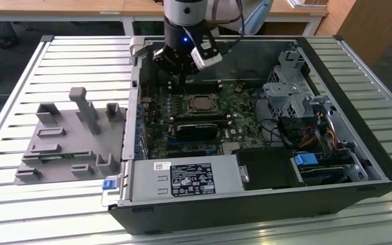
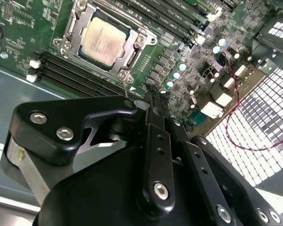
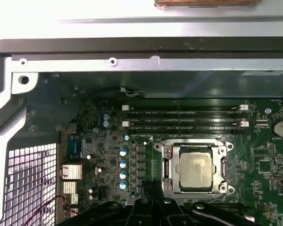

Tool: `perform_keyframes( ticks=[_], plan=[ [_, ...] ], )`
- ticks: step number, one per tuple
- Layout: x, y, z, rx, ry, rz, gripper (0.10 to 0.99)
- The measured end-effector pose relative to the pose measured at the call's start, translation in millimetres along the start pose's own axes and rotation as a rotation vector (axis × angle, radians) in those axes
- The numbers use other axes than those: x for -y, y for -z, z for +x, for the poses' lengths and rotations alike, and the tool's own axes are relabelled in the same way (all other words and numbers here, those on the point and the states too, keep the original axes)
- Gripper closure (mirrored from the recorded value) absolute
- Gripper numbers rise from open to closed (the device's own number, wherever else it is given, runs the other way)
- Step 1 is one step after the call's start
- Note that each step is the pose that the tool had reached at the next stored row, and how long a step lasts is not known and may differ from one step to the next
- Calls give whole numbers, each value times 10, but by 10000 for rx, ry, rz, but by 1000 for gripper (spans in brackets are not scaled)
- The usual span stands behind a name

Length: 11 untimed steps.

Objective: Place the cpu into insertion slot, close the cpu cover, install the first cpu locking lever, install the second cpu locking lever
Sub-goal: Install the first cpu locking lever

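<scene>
The cpu (image 3: 196,168), a square chip with a silvery top, lies flat in the insertion slot on the green board, also seen as cpu (image 2: 103,38) and cpu (image 1: 199,103). The slot itself is covered by it. The cpu cover (image 3: 169,169), a silvery frame, lies down around the chip. Thin metal locking levers run along the socket's edges; I cannot tell whether they are latched. My gripper (image 2: 153,99) hovers above the board beside the socket, fingers together and holding nothing. In the exterior view the gripper (image 1: 179,81) hangs just behind the socket.
Long black memory slots (image 3: 184,115) run beside the socket. The open case (image 1: 359,153) holds a power supply (image 1: 186,178) at the front and a drive cage (image 1: 291,97) on the exterior view's right. A grey fixture (image 1: 67,138) stands on the slatted table at the exterior view's left.
</scene>
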<state>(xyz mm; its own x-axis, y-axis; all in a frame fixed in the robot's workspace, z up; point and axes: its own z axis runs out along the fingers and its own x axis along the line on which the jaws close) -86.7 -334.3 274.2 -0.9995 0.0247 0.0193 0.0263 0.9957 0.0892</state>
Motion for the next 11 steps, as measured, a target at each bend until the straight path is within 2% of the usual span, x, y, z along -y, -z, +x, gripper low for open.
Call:
perform_keyframes(
  ticks=[11],
  plan=[
    [-57, -59, 74, 1, 1, -1, 980]
  ],
)
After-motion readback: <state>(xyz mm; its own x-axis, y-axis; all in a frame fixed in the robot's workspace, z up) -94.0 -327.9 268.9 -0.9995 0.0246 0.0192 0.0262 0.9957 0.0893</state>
